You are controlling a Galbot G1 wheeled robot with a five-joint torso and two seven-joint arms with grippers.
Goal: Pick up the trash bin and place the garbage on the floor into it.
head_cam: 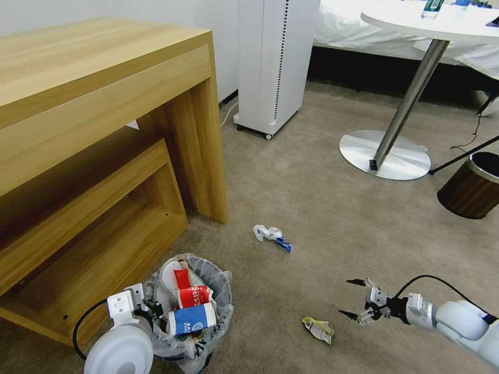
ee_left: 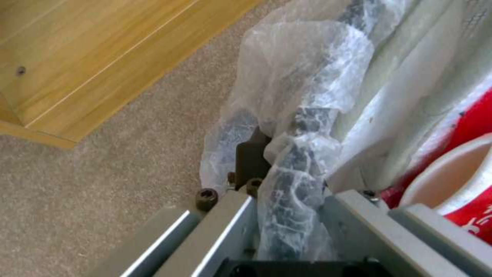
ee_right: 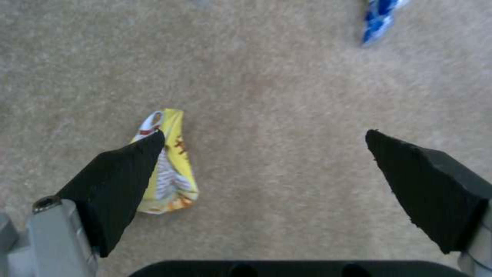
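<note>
The trash bin (head_cam: 221, 296), black with a crinkly translucent bag, stands on the floor (head_cam: 312, 197) at the lower left. It holds a red-white carton (head_cam: 193, 296), a blue-white packet (head_cam: 191, 319) and a white slipper (head_cam: 169, 278). My left gripper (head_cam: 149, 307) is shut on the bin's left rim; in the left wrist view the bagged rim (ee_left: 302, 154) runs between its fingers (ee_left: 353, 219). My right gripper (head_cam: 354, 298) hangs open low over the carpet, just right of a yellow crumpled wrapper (head_cam: 318, 329) (ee_right: 172, 177). A white and blue piece of garbage (head_cam: 270, 234) (ee_right: 379, 19) lies farther ahead.
A wooden desk (head_cam: 104, 130) with a lower shelf stands at the left, close beside the bin. A white tower unit (head_cam: 275, 62) is behind. A round table's metal base (head_cam: 384, 156) and a brown wood-grain bin (head_cam: 473, 187) are at the right.
</note>
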